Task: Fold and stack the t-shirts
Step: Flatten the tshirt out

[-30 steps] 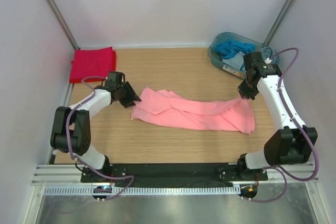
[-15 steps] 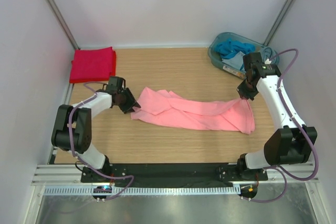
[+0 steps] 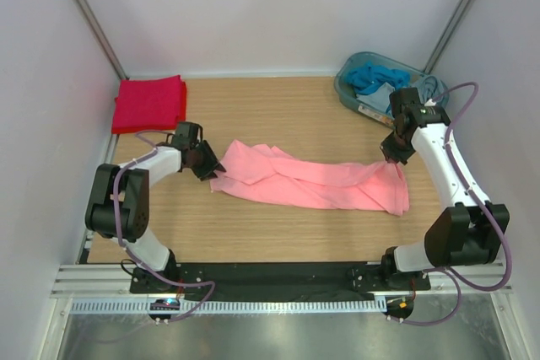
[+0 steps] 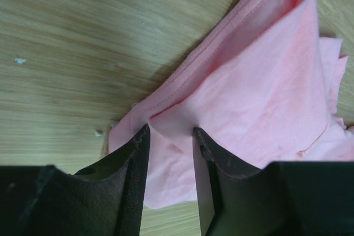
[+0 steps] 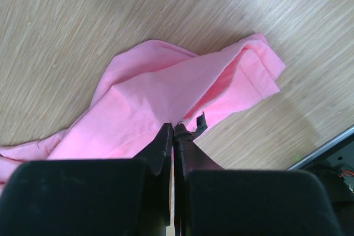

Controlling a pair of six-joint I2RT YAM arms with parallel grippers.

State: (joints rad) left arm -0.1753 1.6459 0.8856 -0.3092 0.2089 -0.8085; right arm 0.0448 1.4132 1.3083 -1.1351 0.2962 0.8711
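The salmon-pink t-shirt [image 3: 308,181] lies crumpled and stretched across the middle of the table. My left gripper [image 3: 211,169] is open at its left end, and a fold of the cloth [image 4: 260,92] lies between the two fingers. My right gripper [image 3: 390,158] is shut on the shirt's right end [image 5: 166,89], with a small dark label [image 5: 199,124] beside the fingertips. The bright red t-shirt [image 3: 149,103] lies folded at the far left corner.
A teal bin [image 3: 381,90] with blue cloth stands at the far right corner. The table surface [image 3: 278,115] is wood, with white walls on three sides and a black rail along the near edge.
My left gripper has moved down onto the shirt's left end. My right gripper has stayed almost still, shut on the cloth.
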